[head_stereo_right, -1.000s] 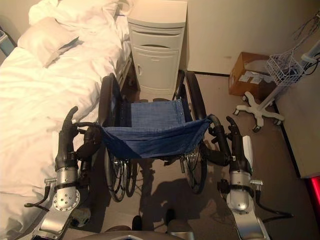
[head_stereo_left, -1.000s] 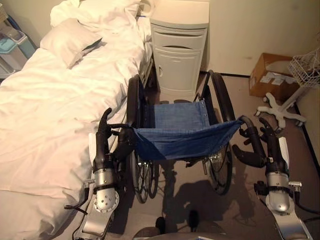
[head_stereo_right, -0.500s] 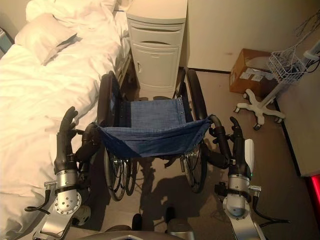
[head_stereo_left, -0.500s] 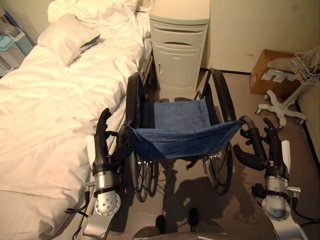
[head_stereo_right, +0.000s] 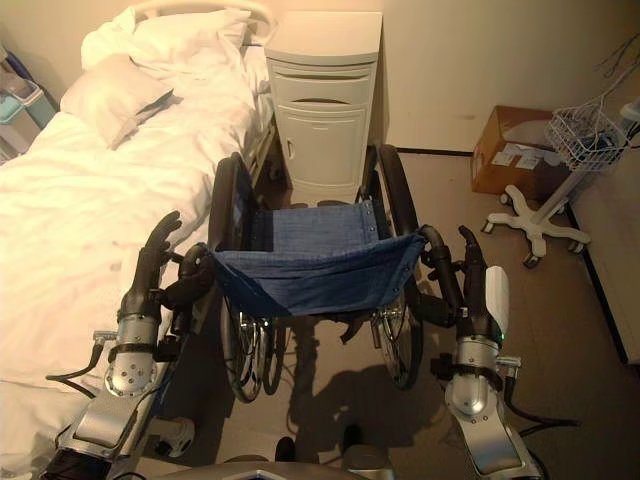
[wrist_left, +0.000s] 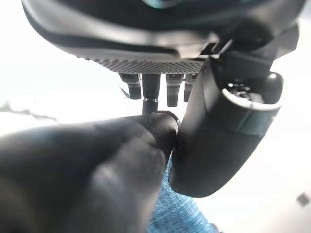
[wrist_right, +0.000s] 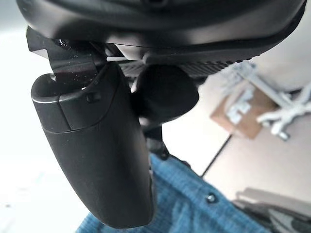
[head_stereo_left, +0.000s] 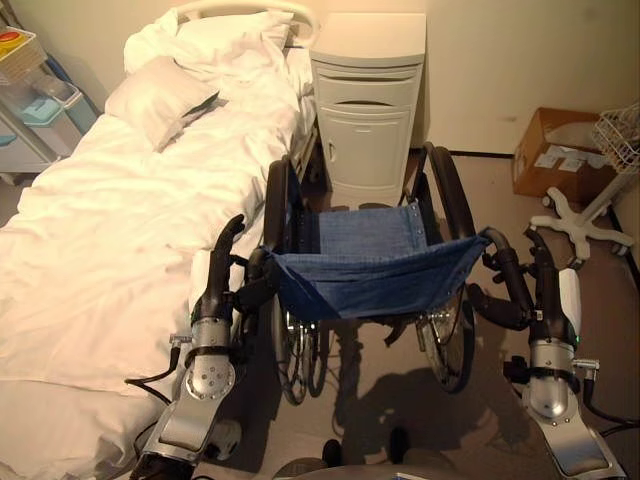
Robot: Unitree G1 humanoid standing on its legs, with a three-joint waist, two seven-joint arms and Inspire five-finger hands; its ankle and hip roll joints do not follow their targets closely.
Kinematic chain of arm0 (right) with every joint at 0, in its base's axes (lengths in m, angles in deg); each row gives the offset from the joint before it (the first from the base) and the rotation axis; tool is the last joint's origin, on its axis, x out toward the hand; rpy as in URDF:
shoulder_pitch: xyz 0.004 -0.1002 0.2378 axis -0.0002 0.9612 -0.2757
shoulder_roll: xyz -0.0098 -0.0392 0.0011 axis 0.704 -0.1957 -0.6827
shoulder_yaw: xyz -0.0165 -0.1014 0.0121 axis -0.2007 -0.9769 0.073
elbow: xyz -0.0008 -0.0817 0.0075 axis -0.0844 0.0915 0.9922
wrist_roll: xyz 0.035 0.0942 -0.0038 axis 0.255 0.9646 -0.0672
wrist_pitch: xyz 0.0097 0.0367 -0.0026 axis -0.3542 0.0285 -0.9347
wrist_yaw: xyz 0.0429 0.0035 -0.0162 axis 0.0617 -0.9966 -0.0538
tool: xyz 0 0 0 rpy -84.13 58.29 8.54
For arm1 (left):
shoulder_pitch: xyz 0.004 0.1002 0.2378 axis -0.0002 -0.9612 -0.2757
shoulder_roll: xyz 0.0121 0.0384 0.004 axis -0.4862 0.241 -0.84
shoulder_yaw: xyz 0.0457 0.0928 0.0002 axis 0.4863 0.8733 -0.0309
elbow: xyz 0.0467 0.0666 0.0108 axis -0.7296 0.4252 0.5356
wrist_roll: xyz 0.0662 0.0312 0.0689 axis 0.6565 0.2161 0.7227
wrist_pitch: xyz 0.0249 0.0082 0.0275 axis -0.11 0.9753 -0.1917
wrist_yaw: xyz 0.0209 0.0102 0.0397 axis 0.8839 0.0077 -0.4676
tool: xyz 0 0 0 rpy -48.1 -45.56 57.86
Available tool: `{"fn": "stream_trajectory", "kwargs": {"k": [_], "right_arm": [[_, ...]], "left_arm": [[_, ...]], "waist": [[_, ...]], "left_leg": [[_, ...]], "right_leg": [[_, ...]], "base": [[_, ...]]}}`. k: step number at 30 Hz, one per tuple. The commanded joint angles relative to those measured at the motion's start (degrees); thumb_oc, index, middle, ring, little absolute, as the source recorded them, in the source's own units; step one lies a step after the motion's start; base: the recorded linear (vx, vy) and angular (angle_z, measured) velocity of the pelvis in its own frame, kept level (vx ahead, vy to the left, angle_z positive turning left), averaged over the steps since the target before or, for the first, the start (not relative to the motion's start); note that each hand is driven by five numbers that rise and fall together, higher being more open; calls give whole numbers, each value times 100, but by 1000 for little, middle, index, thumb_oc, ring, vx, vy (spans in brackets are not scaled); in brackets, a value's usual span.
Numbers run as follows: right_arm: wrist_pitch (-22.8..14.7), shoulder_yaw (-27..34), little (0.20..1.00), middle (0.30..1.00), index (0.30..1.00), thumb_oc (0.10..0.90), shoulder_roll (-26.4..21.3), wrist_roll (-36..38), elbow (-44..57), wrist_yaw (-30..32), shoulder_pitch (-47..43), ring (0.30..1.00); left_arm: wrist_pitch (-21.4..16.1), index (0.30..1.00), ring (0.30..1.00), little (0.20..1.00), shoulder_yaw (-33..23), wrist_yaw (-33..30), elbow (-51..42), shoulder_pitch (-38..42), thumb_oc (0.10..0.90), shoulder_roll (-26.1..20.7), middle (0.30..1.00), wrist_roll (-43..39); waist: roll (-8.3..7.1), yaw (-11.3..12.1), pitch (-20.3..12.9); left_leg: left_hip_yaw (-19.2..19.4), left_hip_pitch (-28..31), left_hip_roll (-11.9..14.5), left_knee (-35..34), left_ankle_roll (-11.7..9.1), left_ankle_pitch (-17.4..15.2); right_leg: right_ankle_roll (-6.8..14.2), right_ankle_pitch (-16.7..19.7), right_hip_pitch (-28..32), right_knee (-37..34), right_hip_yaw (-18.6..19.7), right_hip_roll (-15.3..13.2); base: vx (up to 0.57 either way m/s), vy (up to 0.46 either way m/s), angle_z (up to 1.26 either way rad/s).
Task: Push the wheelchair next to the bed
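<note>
The wheelchair (head_stereo_left: 365,235), black-framed with a blue cloth seat and back sling (head_stereo_left: 380,285), stands with its left wheel close against the white bed (head_stereo_left: 100,230), facing the cabinet. My left hand (head_stereo_left: 218,290) is open, fingers straight up, with the left push handle (head_stereo_left: 260,288) lodged between thumb (wrist_left: 223,131) and palm. My right hand (head_stereo_left: 548,295) is open the same way at the right push handle (head_stereo_left: 503,258), its thumb (wrist_right: 92,150) reaching under the handle (wrist_right: 165,92).
A cream bedside cabinet (head_stereo_left: 368,100) stands straight ahead of the wheelchair at the wall. A cardboard box (head_stereo_left: 555,150), a star-shaped stand base (head_stereo_left: 580,215) and a wire basket (head_stereo_left: 622,135) are on the right. A pillow (head_stereo_left: 160,95) lies on the bed; plastic bins (head_stereo_left: 30,100) at far left.
The whole picture has shifted, showing more of the bed's head end. Both hands stay at the push handles; my left forearm now leans more to the right.
</note>
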Motion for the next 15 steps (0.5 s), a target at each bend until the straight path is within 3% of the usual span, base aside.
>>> {"fn": "stream_trajectory", "kwargs": {"k": [1, 2, 4, 5, 6, 8, 11, 15], "right_arm": [[-7, 281, 900, 900, 900, 800, -750, -993, -86, 173, -600, 900], [154, 262, 900, 900, 900, 800, -822, -1275, -119, 140, -612, 900], [241, 251, 900, 900, 900, 800, -917, -1217, -137, -58, -634, 900], [129, 269, 900, 900, 900, 800, -960, -575, -135, -534, -635, 900], [-24, 325, 900, 900, 900, 800, -822, -227, -122, -567, -564, 900], [-110, 446, 900, 900, 900, 800, -638, -953, -64, -175, -475, 900], [-167, 527, 900, 900, 900, 800, -554, -1181, -90, -59, -521, 900], [-116, 498, 900, 900, 900, 800, -624, -1140, -188, -121, -626, 900]], "left_arm": [[777, 900, 900, 900, -441, 341, 771, -80, 800, -1160, 900, 1345], [862, 900, 900, 900, -471, 239, 830, -67, 800, -1249, 900, 1393], [672, 900, 900, 900, -560, 47, 811, -41, 800, -1309, 900, 870], [548, 900, 900, 900, -763, 526, 672, -44, 800, -1174, 900, -700], [654, 900, 900, 900, -892, 1441, 626, -123, 800, -750, 900, -2130], [625, 900, 900, 900, -964, 1856, 474, -270, 800, -221, 900, -3852], [627, 900, 900, 900, -1080, 2467, 570, -230, 800, 453, 900, -6565], [449, 900, 900, 900, -1295, 2422, 608, -102, 800, 626, 900, -7688]], "waist": [[-163, 35, -133], [-162, 27, -140], [-177, 25, -141], [-194, 48, -120], [-192, 66, -120], [-191, 86, -138], [-157, 87, -150], [-133, 52, -148]], "left_leg": [[339, -100, -149, 247, 63, -349], [338, -95, -157, 228, 63, -342], [339, -92, -164, 214, 68, -338], [341, -112, -161, 237, 73, -297], [312, -79, -151, 244, 70, -333], [307, -105, -144, 233, 68, -299], [347, -84, -125, 223, 70, -291], [361, -56, -123, 221, 57, -280]], "right_leg": [[118, -448, -130, 664, 90, -28], [129, -450, -124, 658, 99, -26], [133, -451, -117, 648, 92, -31], [123, -411, -121, 647, 70, -45], [125, -450, -84, 646, 80, -43], [131, -401, -109, 632, 78, -40], [141, -381, -104, 626, 73, -65], [158, -382, -76, 622, 36, -108]], "base": [[0, 0, 0], [0, 0, 0], [0, 0, 0], [2, -10, -3], [-12, -15, -3], [0, 0, 0], [1, 6, 4], [4, 8, 2]]}}
